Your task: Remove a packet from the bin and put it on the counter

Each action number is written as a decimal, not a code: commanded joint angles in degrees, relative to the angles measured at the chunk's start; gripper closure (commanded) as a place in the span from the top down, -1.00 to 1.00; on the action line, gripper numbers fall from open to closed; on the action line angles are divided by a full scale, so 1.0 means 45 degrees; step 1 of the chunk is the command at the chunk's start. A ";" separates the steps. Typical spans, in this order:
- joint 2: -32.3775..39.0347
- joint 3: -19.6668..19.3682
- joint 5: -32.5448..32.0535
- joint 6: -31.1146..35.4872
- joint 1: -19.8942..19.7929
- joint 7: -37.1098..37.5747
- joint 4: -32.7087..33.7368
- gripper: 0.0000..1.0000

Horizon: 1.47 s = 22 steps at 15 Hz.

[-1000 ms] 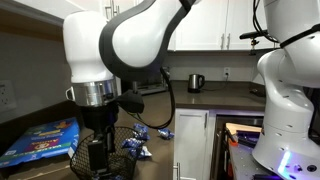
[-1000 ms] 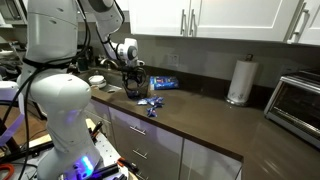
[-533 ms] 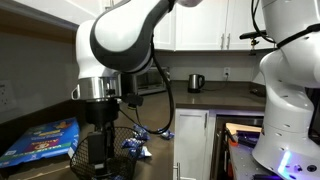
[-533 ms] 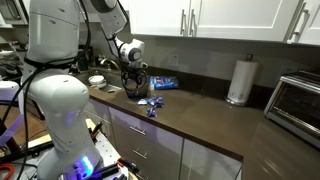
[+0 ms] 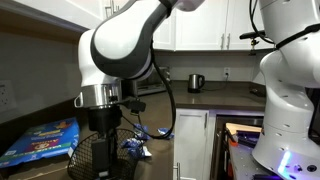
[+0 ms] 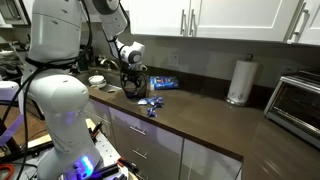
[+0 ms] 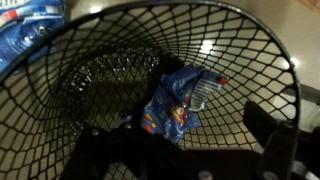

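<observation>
The round black wire-mesh bin (image 7: 60, 60) fills the wrist view and shows in both exterior views (image 5: 92, 158) (image 6: 133, 86). One small blue packet (image 7: 176, 104) lies inside it against the mesh. My gripper (image 7: 185, 148) is open and empty. It reaches down inside the bin with its dark fingers to either side of the packet, not touching it. In an exterior view the gripper (image 5: 104, 128) points straight down into the bin. Several blue packets (image 5: 136, 148) (image 6: 152, 103) lie on the dark counter (image 6: 200, 115) beside the bin.
A flat blue box (image 5: 40, 140) (image 6: 165, 83) lies on the counter by the bin. A paper towel roll (image 6: 238, 82) and a toaster oven (image 6: 296, 100) stand further along. A kettle (image 5: 196, 82) stands at the back. My white base (image 5: 290, 90) stands nearby.
The arm has turned the gripper a little, keeping it at about the same height in the bin. The packets on the counter have not moved.
</observation>
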 commanded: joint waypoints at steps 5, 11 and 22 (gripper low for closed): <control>0.0360 0.0224 0.0072 0.0405 -0.0090 -0.0462 -0.0283 0.27; 0.0622 0.0342 0.0022 0.0307 -0.0069 -0.0573 -0.0207 -0.03; 0.0169 0.0412 0.0029 0.0016 -0.0151 -0.0603 -0.0218 -0.99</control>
